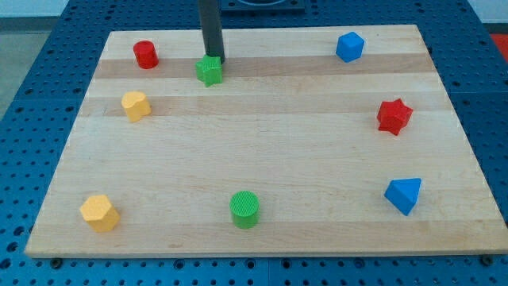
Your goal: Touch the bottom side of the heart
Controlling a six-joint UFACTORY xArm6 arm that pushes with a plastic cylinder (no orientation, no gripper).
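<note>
The yellow heart (136, 105) lies near the board's left edge, in its upper half. My tip (217, 61) is down on the board at the view's top, touching or almost touching the upper right side of the green star (209, 71). The tip stands well to the right of the heart and above it in the view. The rod rises straight up out of the view's top.
On the wooden board (262, 151): a red cylinder (145, 54) top left, a blue block (349, 47) top right, a red star (394, 116) at right, a blue triangle (404, 195) bottom right, a green cylinder (244, 209) bottom middle, a yellow hexagon (99, 212) bottom left.
</note>
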